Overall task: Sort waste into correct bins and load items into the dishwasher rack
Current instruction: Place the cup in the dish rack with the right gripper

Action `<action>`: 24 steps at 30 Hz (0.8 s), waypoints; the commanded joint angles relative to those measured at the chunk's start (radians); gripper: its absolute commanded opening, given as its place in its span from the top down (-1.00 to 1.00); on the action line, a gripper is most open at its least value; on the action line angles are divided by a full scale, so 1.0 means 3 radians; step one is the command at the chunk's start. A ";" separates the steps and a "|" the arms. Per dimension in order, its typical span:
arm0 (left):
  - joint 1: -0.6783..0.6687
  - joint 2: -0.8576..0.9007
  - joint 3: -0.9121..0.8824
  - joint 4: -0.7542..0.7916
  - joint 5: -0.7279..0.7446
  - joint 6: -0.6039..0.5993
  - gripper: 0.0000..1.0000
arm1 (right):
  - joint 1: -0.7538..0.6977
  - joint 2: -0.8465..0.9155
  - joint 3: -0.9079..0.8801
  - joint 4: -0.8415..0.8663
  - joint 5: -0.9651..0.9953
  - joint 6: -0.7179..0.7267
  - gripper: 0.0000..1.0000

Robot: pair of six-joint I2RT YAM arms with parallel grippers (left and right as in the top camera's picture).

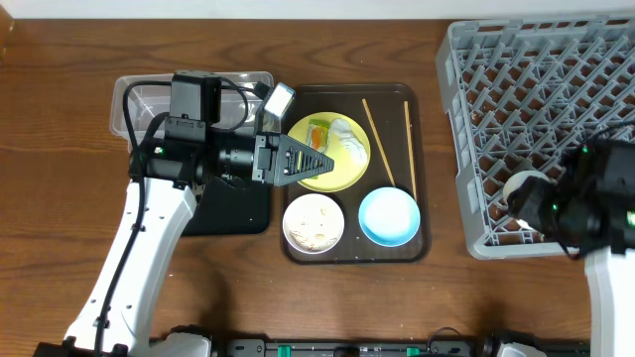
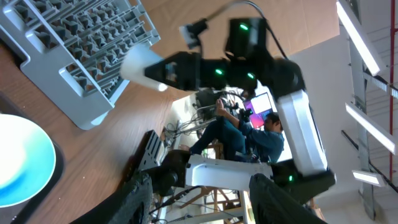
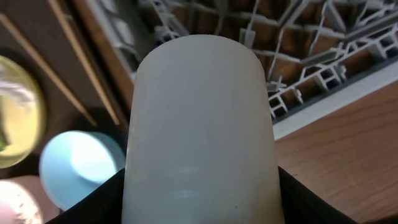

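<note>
Round pale yellow plate (image 1: 339, 175) sits in far-left part of dark brown rectangular serving tray (image 1: 389, 129), w/ green-yellow-orange snack wrapper (image 1: 317, 134) & crumpled white scrap (image 1: 347, 132) on it. Left arm stretched level across tray; left gripper (image 1: 319, 159) above plate, fingers spread, nothing btwn them. Right arm at front-left edge of grey plastic lattice dishwasher rack (image 1: 536, 89); right gripper (image 1: 536, 201) clamped round white cylindrical cup (image 3: 199, 124), which sticks out toward tray.

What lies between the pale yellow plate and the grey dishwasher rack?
Two wooden chopsticks lie apart on the brown tray, then a bare strip of table before the rack. The overhead view shows this.
</note>
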 commanded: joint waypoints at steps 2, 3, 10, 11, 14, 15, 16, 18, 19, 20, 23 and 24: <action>0.0003 -0.0003 0.0046 -0.0004 -0.0018 0.0060 -0.08 | -0.0022 0.0367 0.0042 0.0094 -0.0093 0.0056 -0.07; 0.0003 -0.0003 0.0041 -0.0004 -0.0018 0.0060 -0.07 | -0.0022 0.0455 0.0042 0.0151 -0.0099 0.0057 -0.08; 0.0003 -0.0003 0.0009 -0.0043 -0.0018 0.0061 -0.08 | -0.0028 0.0919 0.0042 0.0313 -0.0233 0.0132 -0.32; 0.0003 -0.0003 0.0009 -0.0042 -0.0018 0.0061 -0.08 | -0.0028 0.0968 0.0042 0.0329 -0.0294 0.0144 -0.43; 0.0003 -0.0003 0.0009 -0.0042 -0.0072 0.0060 -0.07 | -0.0029 0.1021 0.0042 0.0337 -0.0530 0.0145 -0.76; 0.0003 -0.0003 0.0009 -0.0043 -0.0112 0.0061 -0.08 | -0.0029 0.1015 0.0050 0.0338 -0.0595 0.0145 -0.88; 0.0003 -0.0003 0.0009 -0.0043 -0.0175 0.0060 -0.08 | -0.0036 0.0999 0.0074 0.0334 -0.0655 0.0144 -0.96; 0.0003 -0.0003 0.0009 -0.0048 -0.0301 0.0060 -0.07 | -0.0045 0.0950 0.0149 0.0334 -0.0776 0.0142 -0.99; 0.0003 -0.0003 0.0009 -0.0058 -0.0366 0.0060 -0.08 | -0.0043 0.0913 0.0189 0.0328 -0.0832 0.0134 -0.99; 0.0003 -0.0003 0.0009 -0.0076 -0.0441 0.0060 -0.07 | -0.0043 0.0866 0.0230 0.0320 -0.0893 0.0113 -0.99; -0.0041 -0.0004 0.0009 -0.0151 -0.0774 0.0061 -0.07 | -0.0038 0.0628 0.0362 0.0324 -0.1193 -0.0052 -0.99; -0.0070 -0.0004 0.0009 -0.0179 -0.0933 0.0061 -0.08 | -0.0037 0.0557 0.0385 0.0327 -0.1265 -0.0098 -0.99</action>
